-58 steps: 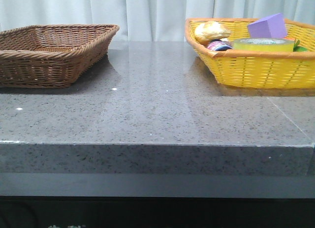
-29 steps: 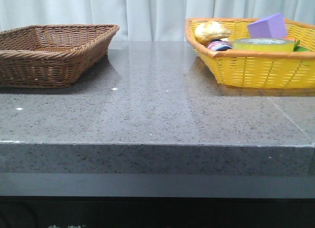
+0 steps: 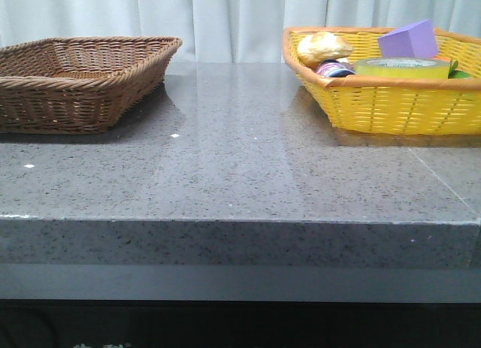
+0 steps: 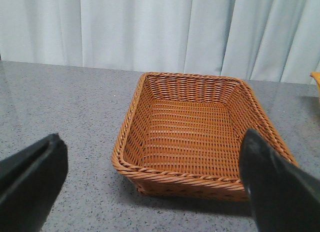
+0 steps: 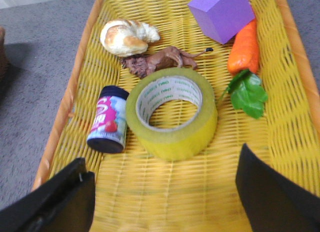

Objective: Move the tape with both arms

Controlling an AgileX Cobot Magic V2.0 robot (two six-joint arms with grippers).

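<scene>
Right wrist view: one tape, six items in yellow basket; both hands spread, empty.

One basket sat at the table's left; the tape lay in another basket at its right.

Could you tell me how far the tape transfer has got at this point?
Nothing looks done yet: the yellow roll of packing tape lies flat in the yellow wicker basket, ungripped. In hand: the right gripper hangs open above it, fingers to either side. Left: grasping, the handover, presumably placing in the empty brown wicker basket, where the open left gripper waits.
</scene>
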